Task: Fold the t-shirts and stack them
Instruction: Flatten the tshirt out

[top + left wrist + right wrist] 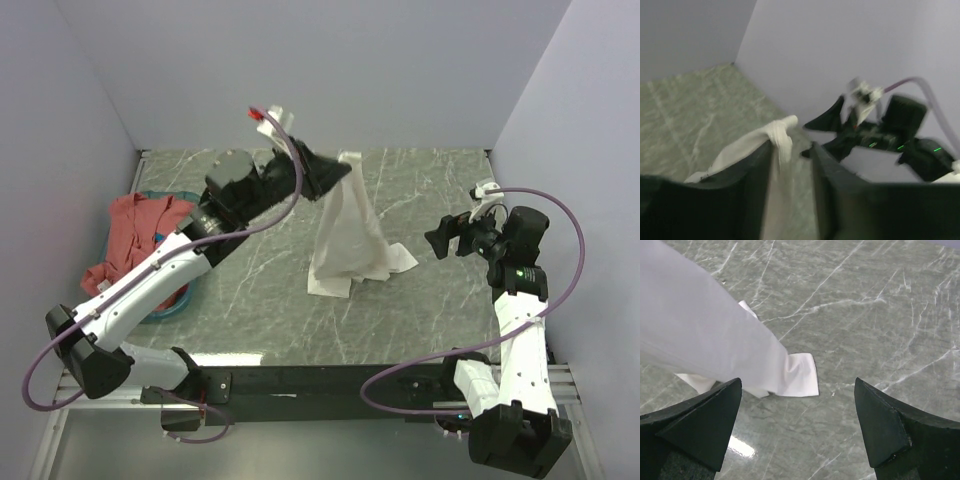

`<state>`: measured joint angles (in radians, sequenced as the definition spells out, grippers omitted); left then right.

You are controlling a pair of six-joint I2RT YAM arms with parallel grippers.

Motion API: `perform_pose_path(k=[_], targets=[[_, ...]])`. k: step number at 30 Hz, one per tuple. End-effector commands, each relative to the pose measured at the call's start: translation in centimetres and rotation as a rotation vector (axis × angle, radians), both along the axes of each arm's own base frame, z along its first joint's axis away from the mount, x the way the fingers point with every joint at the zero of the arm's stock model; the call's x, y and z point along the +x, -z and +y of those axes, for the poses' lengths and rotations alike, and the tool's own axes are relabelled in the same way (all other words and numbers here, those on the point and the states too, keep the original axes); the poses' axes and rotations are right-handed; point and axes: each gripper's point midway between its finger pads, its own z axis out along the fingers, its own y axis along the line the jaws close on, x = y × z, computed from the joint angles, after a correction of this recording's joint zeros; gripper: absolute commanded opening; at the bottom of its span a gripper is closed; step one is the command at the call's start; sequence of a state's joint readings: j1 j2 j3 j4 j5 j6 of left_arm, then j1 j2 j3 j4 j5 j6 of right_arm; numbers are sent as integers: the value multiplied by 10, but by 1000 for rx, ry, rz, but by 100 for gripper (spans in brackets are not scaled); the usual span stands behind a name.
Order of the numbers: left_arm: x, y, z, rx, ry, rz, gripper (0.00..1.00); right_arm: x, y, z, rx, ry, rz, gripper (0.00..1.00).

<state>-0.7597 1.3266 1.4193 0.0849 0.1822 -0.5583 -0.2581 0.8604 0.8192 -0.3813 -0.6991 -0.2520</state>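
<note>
hanging t-shirt point(350, 225) mid-table, other t-shirt point(135, 235) in basket point(176, 304) at left edge

The white t-shirt point(345, 235) is uniformly white. The salmon-red t-shirt point(135, 235) is one flat colour. The basket point(172, 308) is teal. The table point(440, 310) is grey-green marble pattern with pale irregular veins.

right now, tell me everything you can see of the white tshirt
The white t-shirt is soft, plain-looking cloth; no print shows. Its top is bunched between the fingers of the left hand, raised above the table, so it hangs in a narrowing cone. Its lower part lies crumpled on the green marbled surface, one flat corner spread to the right. How firmly it is pinched cannot be told. Nothing else touches it.
</note>
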Motion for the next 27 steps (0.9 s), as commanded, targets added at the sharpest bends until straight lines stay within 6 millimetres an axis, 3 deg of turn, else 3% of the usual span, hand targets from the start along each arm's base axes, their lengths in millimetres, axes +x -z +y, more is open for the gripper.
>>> perform_pose_path(k=[1,3,4,8,11,13,14,19,21,22,23,27], targets=[[3,34,3,27,-24,25,44,5,-21,-4,-14,12,-72,99],[10,75,8,128,-72,94,73,4,-20,-1,-10,-12,-70,100],[13,84,14,159,-104,102,76,2,-19,2,-7,-27,-69,100],[24,104,73,317,-365,60,86,-6,-13,17,-5,-150,-66,100],[17,117,108,442,-453,4,88,-18,-2,34,-12,-298,-76,100],[10,128,120,509,-458,-16,88,-33,4,51,12,-421,-73,100],[3,140,131,561,-465,-19,88,-36,8,55,-19,-476,-102,100],[-12,174,158,632,-496,-20,89,-58,36,90,-124,-705,-121,99],[-19,187,165,634,-498,-27,89,-52,51,91,-252,-732,-127,99],[-23,197,169,643,-494,-27,89,-56,56,103,-294,-790,-135,99],[-25,200,171,652,-490,-42,89,-48,64,97,-392,-783,-140,99],[-34,211,173,685,-445,-124,88,-25,82,96,-521,-805,-121,98]])
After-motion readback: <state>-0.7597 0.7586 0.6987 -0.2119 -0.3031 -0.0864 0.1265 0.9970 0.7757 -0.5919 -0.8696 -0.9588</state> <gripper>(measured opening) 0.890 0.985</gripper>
